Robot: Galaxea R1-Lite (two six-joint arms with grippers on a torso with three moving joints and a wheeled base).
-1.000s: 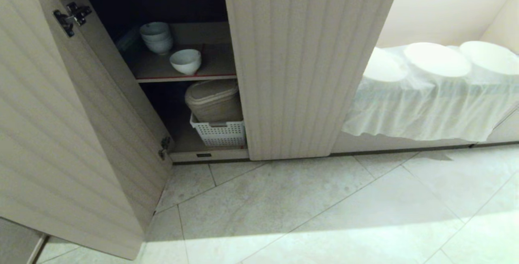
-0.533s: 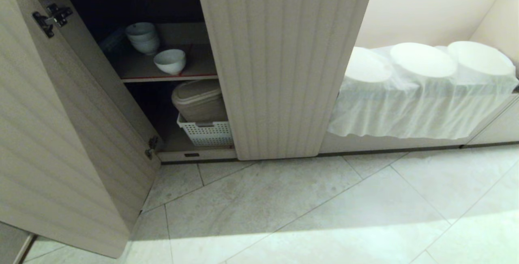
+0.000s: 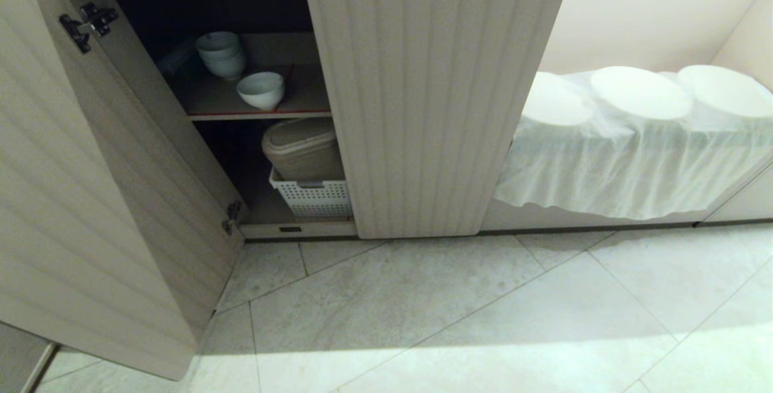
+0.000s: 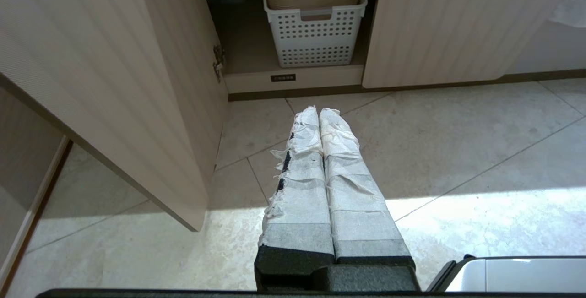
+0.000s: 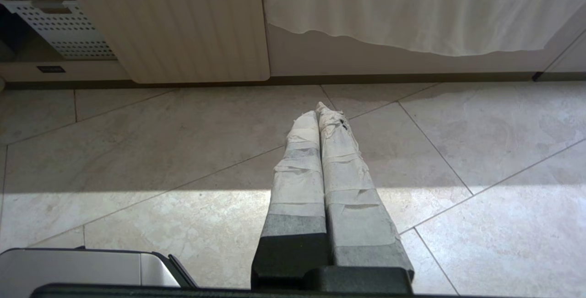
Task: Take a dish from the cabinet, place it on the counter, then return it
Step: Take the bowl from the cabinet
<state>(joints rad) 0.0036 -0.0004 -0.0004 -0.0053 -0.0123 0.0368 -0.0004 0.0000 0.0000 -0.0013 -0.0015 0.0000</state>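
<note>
Head view shows the cabinet (image 3: 435, 97) with its left door (image 3: 90, 200) swung wide and the right door shut. On the upper shelf (image 3: 211, 103), edged with a red strip, the dish (image 3: 261, 90) stands alone near the front edge, upright. Just behind it, toward the back left corner of the shelf, sits a stack of white bowls (image 3: 221, 54), apart from it. On the cabinet floor below, a white perforated basket (image 3: 313, 197) holds a beige container (image 3: 302, 148). To the right of the cabinet, an open bay holds white round shapes under a thin white cloth (image 3: 628, 157). My arms are outside this view. My left jaws (image 4: 319, 112) are pressed together on nothing, hanging over the tiled floor (image 4: 458, 142) before the open cabinet. My right jaws (image 5: 318, 110) are likewise closed and empty, over the floor in front of the shut door.
</note>
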